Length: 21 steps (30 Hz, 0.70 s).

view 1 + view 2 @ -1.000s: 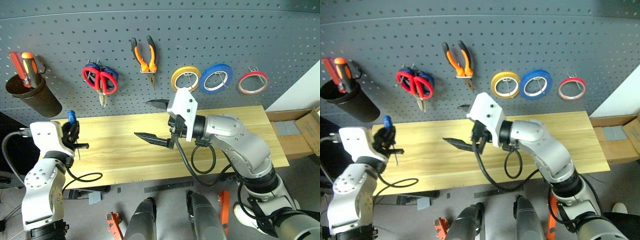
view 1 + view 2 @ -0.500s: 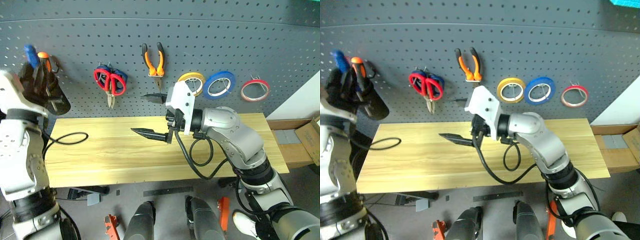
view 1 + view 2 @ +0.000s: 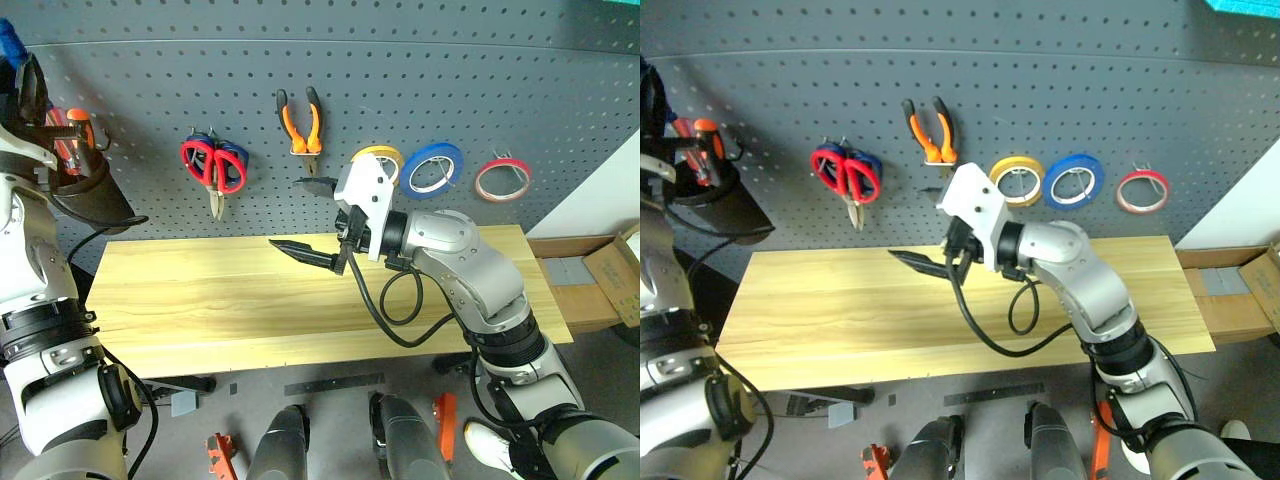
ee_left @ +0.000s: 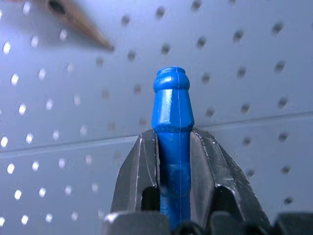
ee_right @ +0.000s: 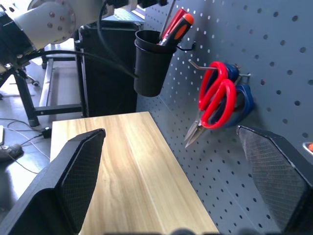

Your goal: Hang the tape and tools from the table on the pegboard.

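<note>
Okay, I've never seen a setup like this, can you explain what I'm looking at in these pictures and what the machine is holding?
This is a humanoid robot with two arms, each ending in a two-fingered gripper. Two pictures look down from its head; the other two come from cameras on its wrists. It faces a wooden table below a pegboard hung with red-handled scissors, pliers and rolls of tape: yellow, blue, red. A black cup holds screwdrivers. The left gripper is shut on a blue-handled screwdriver, raised near the cup. The right gripper is open and holds nothing.
</note>
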Each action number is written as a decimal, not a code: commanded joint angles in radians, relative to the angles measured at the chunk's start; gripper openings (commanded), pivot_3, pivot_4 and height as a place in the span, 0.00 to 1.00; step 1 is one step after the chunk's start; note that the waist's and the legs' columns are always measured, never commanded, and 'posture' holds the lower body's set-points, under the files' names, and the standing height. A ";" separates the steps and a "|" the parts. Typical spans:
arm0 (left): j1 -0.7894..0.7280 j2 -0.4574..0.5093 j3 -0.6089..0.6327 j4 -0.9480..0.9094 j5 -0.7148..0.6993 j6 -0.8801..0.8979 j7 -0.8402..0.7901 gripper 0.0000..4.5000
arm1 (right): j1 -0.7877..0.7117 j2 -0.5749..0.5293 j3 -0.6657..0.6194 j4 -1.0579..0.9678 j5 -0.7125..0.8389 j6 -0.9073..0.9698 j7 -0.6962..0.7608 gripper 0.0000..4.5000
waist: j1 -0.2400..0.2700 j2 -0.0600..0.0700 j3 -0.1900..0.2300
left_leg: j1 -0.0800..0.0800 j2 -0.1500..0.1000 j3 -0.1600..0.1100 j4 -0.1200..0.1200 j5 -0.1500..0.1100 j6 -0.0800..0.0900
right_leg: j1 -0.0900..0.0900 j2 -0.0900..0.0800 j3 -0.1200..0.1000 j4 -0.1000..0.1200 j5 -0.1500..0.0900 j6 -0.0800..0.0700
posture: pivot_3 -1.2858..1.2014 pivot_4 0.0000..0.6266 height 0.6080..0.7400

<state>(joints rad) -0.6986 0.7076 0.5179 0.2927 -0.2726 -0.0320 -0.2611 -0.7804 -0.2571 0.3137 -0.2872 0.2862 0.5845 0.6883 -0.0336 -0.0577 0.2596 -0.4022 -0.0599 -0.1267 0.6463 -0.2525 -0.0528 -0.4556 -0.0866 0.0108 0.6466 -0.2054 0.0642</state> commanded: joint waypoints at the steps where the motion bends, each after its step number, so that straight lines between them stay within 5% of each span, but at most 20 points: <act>1: 0.027 0.003 0.034 -0.012 0.008 -0.054 0.038 0.11 | -0.027 0.001 -0.016 -0.026 -0.006 -0.008 -0.004 1.00 | 0.000 0.000 0.000 | 0.000 0.000 0.000 0.000 0.000 0.000 | 0.000 0.000 0.000 0.000 0.000 0.000 | 0.51 0.28 1.00; 2: 0.040 0.002 0.035 -0.014 0.016 -0.061 0.053 0.11 | -0.029 0.001 -0.015 -0.025 -0.007 -0.010 -0.003 1.00 | -0.001 0.000 0.000 | 0.000 0.000 0.000 0.000 0.000 0.000 | 0.000 0.000 0.000 0.000 0.000 0.000 | 0.51 0.27 1.00; 14: 0.105 -0.032 0.040 -0.032 -0.002 -0.103 0.121 1.00 | -0.051 0.020 -0.043 -0.012 0.010 -0.051 0.004 1.00 | 0.000 -0.002 -0.016 | 0.000 0.000 0.000 0.001 0.000 0.000 | 0.000 0.000 0.000 0.001 0.001 -0.001 | 0.51 0.25 1.00; 21: 0.048 -0.052 -0.075 -0.213 -0.017 -0.069 0.065 1.00 | -0.038 0.007 -0.124 -0.031 0.068 -0.075 0.023 1.00 | 0.000 -0.004 -0.037 | 0.000 0.000 0.001 0.003 0.000 0.000 | 0.001 0.000 0.000 0.001 0.001 -0.001 | 0.51 0.19 1.00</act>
<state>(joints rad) -0.6125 0.6505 0.4793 0.1802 -0.2770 -0.0995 -0.1666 -0.8052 -0.2443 0.2486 -0.2768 0.3152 0.5373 0.7027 -0.0336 -0.0618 0.2228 -0.4020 -0.0598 -0.1263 0.6494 -0.2525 -0.0527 -0.4543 -0.0864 0.0104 0.6480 -0.2038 0.0632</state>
